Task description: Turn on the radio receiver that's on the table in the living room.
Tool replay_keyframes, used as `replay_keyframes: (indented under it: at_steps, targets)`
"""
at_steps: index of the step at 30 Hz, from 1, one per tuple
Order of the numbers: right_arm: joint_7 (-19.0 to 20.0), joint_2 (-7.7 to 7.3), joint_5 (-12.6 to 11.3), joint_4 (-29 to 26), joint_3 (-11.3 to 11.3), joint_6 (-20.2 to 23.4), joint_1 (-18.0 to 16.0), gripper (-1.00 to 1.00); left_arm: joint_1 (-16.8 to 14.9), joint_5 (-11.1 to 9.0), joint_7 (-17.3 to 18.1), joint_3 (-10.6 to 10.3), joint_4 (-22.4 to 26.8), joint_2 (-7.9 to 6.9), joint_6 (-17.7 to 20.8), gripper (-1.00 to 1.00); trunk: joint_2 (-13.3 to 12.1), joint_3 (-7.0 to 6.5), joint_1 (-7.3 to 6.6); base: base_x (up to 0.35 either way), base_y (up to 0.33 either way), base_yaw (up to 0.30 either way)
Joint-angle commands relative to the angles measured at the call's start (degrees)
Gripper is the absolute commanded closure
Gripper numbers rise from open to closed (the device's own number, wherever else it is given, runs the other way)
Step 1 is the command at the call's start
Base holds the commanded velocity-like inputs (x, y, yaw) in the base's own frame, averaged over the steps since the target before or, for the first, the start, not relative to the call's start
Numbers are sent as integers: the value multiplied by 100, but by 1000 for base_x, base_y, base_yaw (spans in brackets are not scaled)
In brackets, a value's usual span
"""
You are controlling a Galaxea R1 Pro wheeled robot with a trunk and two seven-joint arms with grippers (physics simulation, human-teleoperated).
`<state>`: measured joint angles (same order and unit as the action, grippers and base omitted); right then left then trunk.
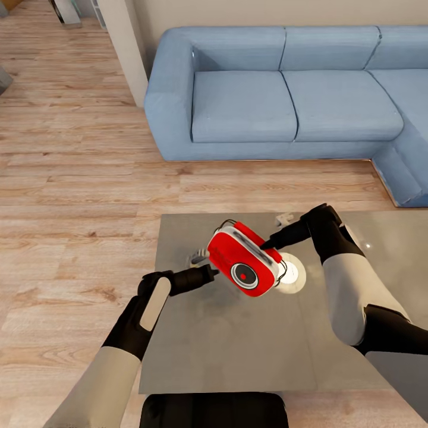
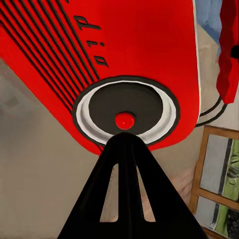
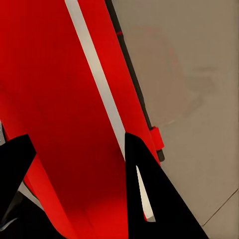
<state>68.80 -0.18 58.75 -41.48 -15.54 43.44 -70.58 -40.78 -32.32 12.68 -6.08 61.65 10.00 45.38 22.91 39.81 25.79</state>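
Right gripper [image 1: 270,242] clamps the radio receiver [image 1: 244,261] and holds it tilted above the table [image 1: 178,356], over the middle of the far half of the glossy grey-brown top. In the right wrist view the two black fingers [image 3: 144,194] sit on either side of the red body [image 3: 59,124], one pressed along the white band, so the jaws stand narrowed onto the casing.

Left gripper [image 1: 209,274] reaches in from the near left, its tip meeting the lower left side of the red box in the head view. In the left wrist view its black fingers [image 2: 124,189] lie together as a single wedge, the point resting at the rim of the round black dial [image 2: 125,107], just beneath the small red button [image 2: 124,120] at the dial's centre; the jaws appear closed with nothing between them. Black ribs run across the red face beside the dial, and the thin wire handle [image 2: 214,107] curves off the casing's edge.

A round white-glowing disc [image 1: 292,272] lies on the tabletop just to the right of the radio, partly covered by it in the head view. A small pale object [image 1: 198,257] rests on the table near the left gripper, too small to identify.

Beyond the table's far edge stretches light wood plank floor [image 1: 89,178], then the blue sectional sofa [image 1: 285,95] against a beige wall, its corner section running down the right side of the living room.
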Motion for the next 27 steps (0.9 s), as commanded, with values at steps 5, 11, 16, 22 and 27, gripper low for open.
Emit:
replay_keyframes:
  at_steps: [5,11,16,22,27]
  targets:
    - [7,0,-22,-1,-2,22,6,100,-8,6,-72,1,-390,0,-384,100,1,0,0,0,0,0]
    - [2,3,-28,2,-2,24,7,100,-9,7,-81,1,-734,0,-652,100,1,0,0,0,0,0]
    - [15,8,-38,7,-2,24,7,100,-9,-42,-81,1,-754,0,-691,100,1,0,0,0,0,0]
    - [91,56,-35,18,5,24,33,100,-16,-430,-79,-231,-904,0,-1000,100,1,0,0,0,0,0]
    - [98,99,-28,25,7,27,88,100,-17,-568,-81,-397,-954,0,-1096,100,1,0,0,0,0,0]
